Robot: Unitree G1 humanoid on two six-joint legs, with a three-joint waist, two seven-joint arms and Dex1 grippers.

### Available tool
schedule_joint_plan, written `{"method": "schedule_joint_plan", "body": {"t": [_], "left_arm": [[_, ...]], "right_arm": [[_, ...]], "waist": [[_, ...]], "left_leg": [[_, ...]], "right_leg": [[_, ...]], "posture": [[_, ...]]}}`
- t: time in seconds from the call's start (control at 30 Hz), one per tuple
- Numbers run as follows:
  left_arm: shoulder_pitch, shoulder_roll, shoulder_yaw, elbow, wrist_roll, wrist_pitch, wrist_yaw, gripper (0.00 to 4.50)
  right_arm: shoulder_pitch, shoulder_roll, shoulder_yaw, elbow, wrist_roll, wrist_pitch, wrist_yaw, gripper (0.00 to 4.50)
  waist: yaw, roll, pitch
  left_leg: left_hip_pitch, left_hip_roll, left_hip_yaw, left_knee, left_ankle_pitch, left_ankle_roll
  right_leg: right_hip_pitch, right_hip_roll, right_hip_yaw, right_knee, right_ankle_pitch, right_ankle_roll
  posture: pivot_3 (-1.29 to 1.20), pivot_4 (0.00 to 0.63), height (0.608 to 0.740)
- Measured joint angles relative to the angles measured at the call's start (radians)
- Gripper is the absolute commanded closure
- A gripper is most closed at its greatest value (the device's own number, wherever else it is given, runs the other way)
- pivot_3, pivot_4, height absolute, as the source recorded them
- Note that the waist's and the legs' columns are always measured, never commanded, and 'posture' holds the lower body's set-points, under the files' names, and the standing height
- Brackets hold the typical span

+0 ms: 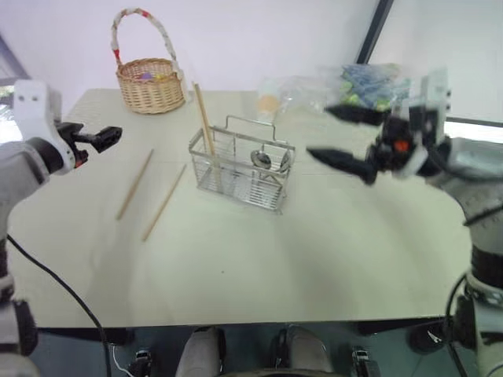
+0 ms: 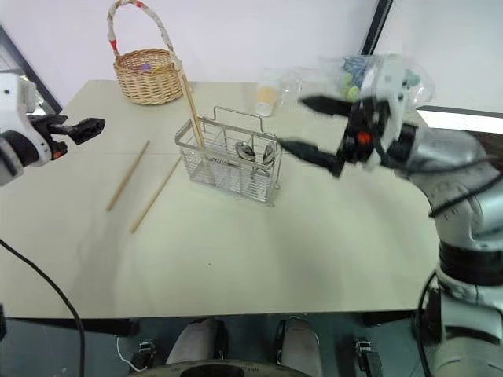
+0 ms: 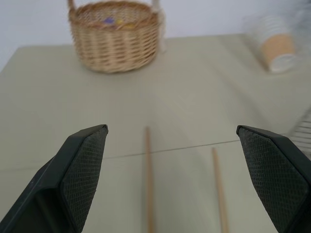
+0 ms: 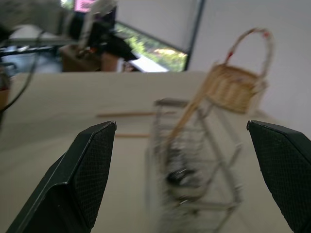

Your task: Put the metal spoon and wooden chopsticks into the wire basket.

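Note:
The wire basket (image 1: 240, 169) stands mid-table. One wooden chopstick (image 1: 204, 118) leans upright in its left end, and two metal spoons sit inside it, bowls up. Two more chopsticks (image 1: 135, 184) (image 1: 164, 202) lie flat on the table left of the basket. They also run between the fingers in the left wrist view as chopsticks (image 3: 149, 179) (image 3: 218, 189). My left gripper (image 1: 106, 138) hovers open and empty above the table's left side, apart from them. My right gripper (image 1: 334, 137) hangs open and empty to the right of the basket, pointing toward it.
A round wicker basket (image 1: 149, 85) with a tall handle stands at the far left. A paper cup (image 2: 267, 98) and a clear bag of small items (image 1: 369, 86) lie at the back right. The table's near edge (image 1: 236, 322) runs across the bottom.

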State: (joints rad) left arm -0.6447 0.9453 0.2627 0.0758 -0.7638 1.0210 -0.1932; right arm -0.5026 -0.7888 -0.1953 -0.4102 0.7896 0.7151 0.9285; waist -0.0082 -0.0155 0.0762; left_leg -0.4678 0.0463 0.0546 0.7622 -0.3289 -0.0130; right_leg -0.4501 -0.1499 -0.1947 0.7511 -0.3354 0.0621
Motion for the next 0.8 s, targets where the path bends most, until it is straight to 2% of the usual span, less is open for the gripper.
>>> {"method": "schedule_joint_plan", "body": {"t": [0.1, 0.27, 0.43, 0.7, 0.8], "left_arm": [[-0.113, -0.035, -0.102, 0.180, 0.109, 0.004, -0.035, 0.00], [-0.222, -0.135, -0.246, 0.506, 0.278, -0.088, -0.166, 0.00], [-0.284, -0.209, -0.268, 0.796, 0.398, -0.202, -0.238, 0.00], [-0.391, -0.274, -0.270, 1.055, 0.552, -0.355, -0.307, 0.00], [-0.415, -0.300, -0.280, 1.100, 0.602, -0.393, -0.333, 0.86]], "right_arm": [[0.094, -0.013, -0.013, -0.068, 0.013, 0.012, -0.015, 0.07], [0.154, 0.000, -0.025, -0.140, 0.050, 0.038, -0.089, 0.07], [0.209, 0.001, -0.083, -0.204, 0.115, 0.057, -0.157, 0.07], [0.294, -0.023, -0.127, -0.269, 0.186, 0.068, -0.195, 0.07], [0.293, -0.024, -0.130, -0.270, 0.198, 0.067, -0.210, 0.00]], "waist": [[0.002, -0.001, 0.002], [0.013, -0.006, 0.001], [0.020, -0.010, 0.001], [0.022, -0.011, 0.001], [0.021, -0.011, 0.001]], "left_leg": [[0.008, 0.000, 0.002, -0.002, 0.000, 0.000], [0.007, 0.001, 0.004, -0.002, 0.001, -0.002], [0.006, 0.002, 0.004, -0.005, 0.005, -0.010], [0.007, 0.001, 0.004, -0.006, 0.002, -0.005], [0.008, 0.001, 0.004, -0.006, 0.002, -0.005]], "right_leg": [[0.007, -0.001, 0.000, -0.003, 0.000, 0.000], [0.006, -0.002, 0.000, -0.002, 0.000, 0.000], [0.006, -0.002, 0.000, -0.002, 0.000, -0.001], [0.008, -0.002, -0.001, -0.015, 0.001, -0.001], [0.008, -0.002, -0.001, -0.015, 0.001, -0.002]], "posture": [[0.00, 0.150, 0.623], [0.00, 0.150, 0.623], [0.00, 0.150, 0.623], [0.00, 0.150, 0.623], [0.00, 0.150, 0.623]]}}
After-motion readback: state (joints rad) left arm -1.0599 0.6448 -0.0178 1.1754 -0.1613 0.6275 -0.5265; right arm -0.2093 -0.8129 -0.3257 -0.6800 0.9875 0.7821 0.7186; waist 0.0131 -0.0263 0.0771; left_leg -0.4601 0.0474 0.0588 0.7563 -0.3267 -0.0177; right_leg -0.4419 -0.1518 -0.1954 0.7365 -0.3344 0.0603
